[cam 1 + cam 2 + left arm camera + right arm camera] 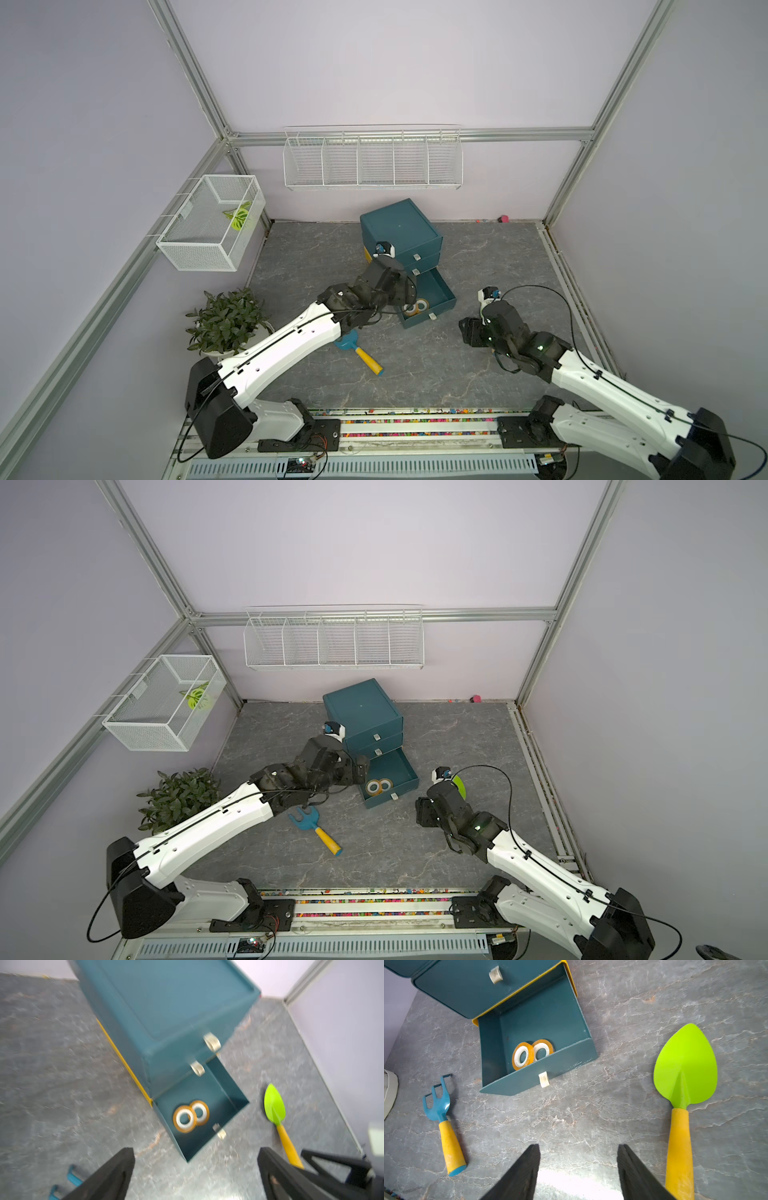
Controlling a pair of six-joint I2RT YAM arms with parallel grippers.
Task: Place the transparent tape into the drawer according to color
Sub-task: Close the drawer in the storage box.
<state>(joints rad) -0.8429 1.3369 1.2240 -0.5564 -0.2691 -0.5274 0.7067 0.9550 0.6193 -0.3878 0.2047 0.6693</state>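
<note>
Here, two orange tape rolls (pixel 522 1055) with white cores lie in the bottom drawer (pixel 566 1064), touching, the edge of one overlapping the other. They sit close to the drawer's front wall, toward the side nearer the left arm, and both top views show them there (pixel 374 787). The drawer is pulled out from the teal cabinet (pixel 359 706), whose two upper drawers are shut.

The left gripper (pixel 195 1149) hangs high above the tabletop (pixel 591 1115) at the left side of the open drawer. Its black fingers (pixel 116 1174) are spread wide with nothing between them. The left wrist view is blurred.

The right gripper (pixel 578 1146) is also parted and empty, well apart from the drawer, with bare grey marbled surface under its jaws. A green trowel (pixel 685 1068) with a yellow handle lies flat just beside it, on the side away from the cabinet. A blue rake (pixel 439 1105), also yellow-handled, lies on the opposite side, near the left arm. A potted plant (pixel 226 320) stands by the left arm.
</note>
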